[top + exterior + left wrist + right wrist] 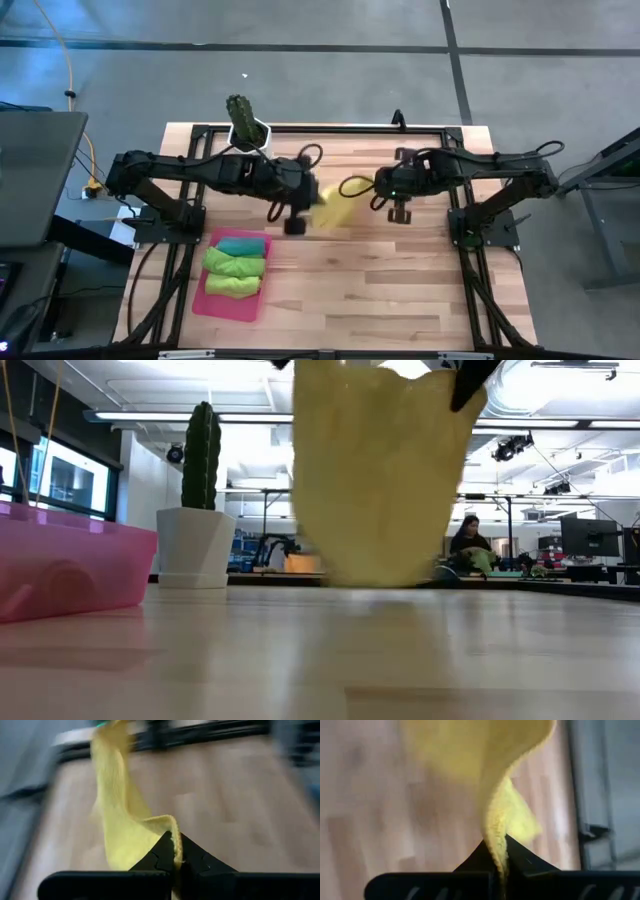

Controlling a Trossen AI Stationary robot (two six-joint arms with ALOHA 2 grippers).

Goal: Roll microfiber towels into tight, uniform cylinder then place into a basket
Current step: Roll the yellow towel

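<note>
The yellow towel [337,207] hangs between my two grippers above the middle of the table; in the low view [380,470] it hangs as a sheet with its lower edge near the tabletop. My left gripper [318,195] is shut on its left end, my right gripper [366,186] on its right end. The pink-red basket [203,300] sits at the near left and holds a teal [243,245], a green [235,264] and a lime green rolled towel [232,285]. My left gripper pinches an edge of the yellow towel [174,836] between its two fingers. The towel runs off from the fingers toward the other gripper, lifted. My right gripper pinches an edge of the yellow towel [496,832] between its two fingers. The cloth stretches away from the fingers, off the table.
A white pot with a cactus [247,128] stands at the far edge behind my left arm; it also shows in the low view [197,540]. Bare wood [400,290] lies in front of and to the right of the basket. A person sits in the room beyond the table [468,545].
</note>
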